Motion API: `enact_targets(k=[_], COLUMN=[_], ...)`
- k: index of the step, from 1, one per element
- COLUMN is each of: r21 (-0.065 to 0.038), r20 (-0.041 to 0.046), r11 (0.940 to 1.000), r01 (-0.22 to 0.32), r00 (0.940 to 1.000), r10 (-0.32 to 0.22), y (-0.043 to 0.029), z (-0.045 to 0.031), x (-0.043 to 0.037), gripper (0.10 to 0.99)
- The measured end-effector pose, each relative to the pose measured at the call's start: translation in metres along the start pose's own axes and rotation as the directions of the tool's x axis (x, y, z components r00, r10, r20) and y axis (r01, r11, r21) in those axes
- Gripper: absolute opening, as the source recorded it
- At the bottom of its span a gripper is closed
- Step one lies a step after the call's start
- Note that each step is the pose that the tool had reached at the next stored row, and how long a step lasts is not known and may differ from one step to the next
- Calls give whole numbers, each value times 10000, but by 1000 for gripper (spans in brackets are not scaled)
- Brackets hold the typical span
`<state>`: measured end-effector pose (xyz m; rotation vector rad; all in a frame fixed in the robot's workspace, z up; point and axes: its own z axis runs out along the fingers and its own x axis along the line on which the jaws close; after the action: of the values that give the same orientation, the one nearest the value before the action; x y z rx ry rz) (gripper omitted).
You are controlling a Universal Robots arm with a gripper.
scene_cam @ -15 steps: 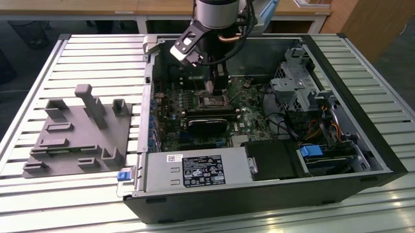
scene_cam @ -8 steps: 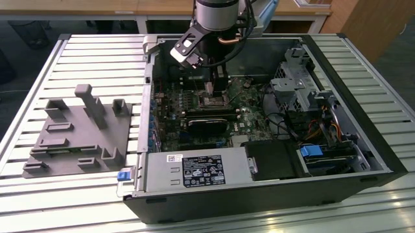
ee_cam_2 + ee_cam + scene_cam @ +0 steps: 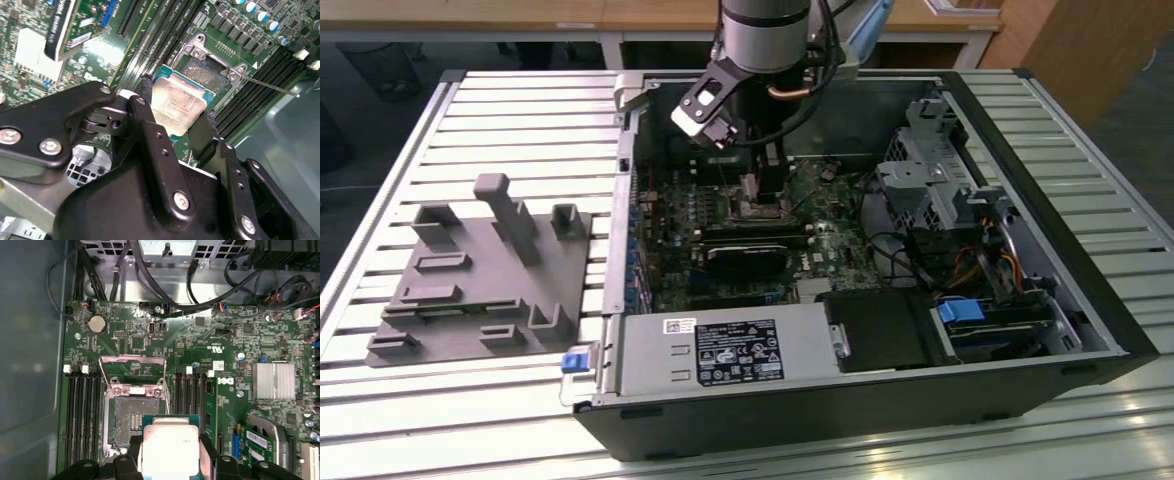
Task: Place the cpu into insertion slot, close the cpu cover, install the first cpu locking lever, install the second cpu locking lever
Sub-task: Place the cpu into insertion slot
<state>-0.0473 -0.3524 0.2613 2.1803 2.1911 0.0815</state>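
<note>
The cpu (image 3: 170, 452) ran off the first wrist view's edge, flanks covered by the fingers (image 3: 210, 452) of the gripper (image 3: 170, 445), and masked part of the insertion slot (image 3: 127, 415), while the arm (image 3: 767, 35) was cropped by the exterior view's upper edge.

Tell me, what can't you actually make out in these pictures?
- cpu: its near edge is cut off by the picture's edge in the first wrist view; the fingers cover its sides in the second wrist view.
- insertion slot: partly covered by the cpu in both wrist views.
- Gap between cpu and slot: exterior view, blocked by the gripper.
</note>
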Motion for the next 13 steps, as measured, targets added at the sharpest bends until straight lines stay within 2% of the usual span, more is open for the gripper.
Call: enact_targets(k=[5, 13], r21=[-1, 0], r20=[-1, 0], r11=[10000, 10000], r01=[-2, -3], r00=[10000, 10000], r10=[2, 3], y=[-6, -9], z=[83, 131], x=[45, 49], gripper=[537, 537])
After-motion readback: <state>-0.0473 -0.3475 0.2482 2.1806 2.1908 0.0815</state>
